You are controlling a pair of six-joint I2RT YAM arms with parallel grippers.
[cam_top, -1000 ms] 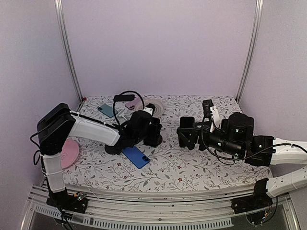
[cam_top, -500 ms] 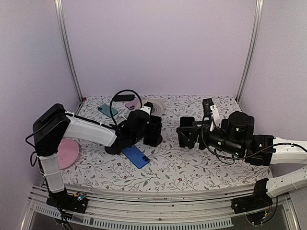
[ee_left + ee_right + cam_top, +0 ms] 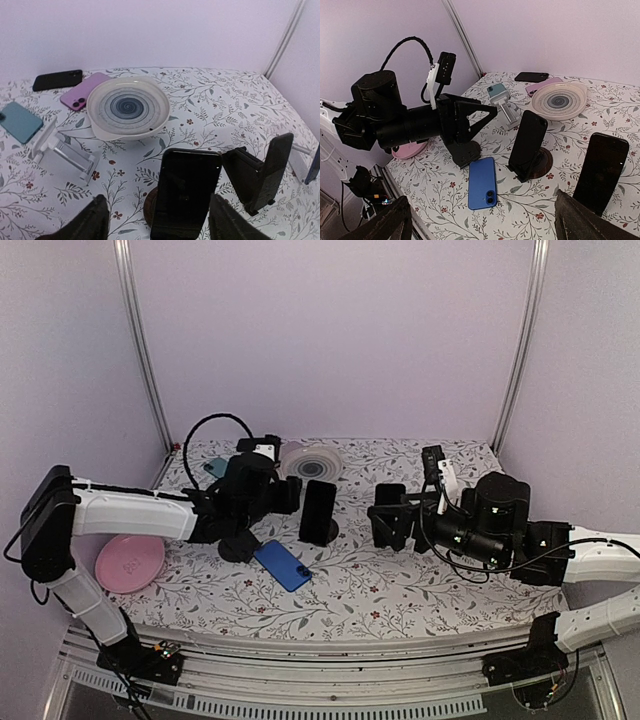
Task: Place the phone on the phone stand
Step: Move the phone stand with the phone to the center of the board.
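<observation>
From above, the black phone is seen propped upright on the phone stand. The left gripper is held just left of the stand, fingers spread and nothing grasped. A blue phone is laid flat in front of the stand.

In the left wrist view, the black phone is framed between parted fingers, untouched, and a bowl is seen behind the stand.

In the right wrist view, the right gripper is shown wide open and empty, apart from the stand.
</observation>
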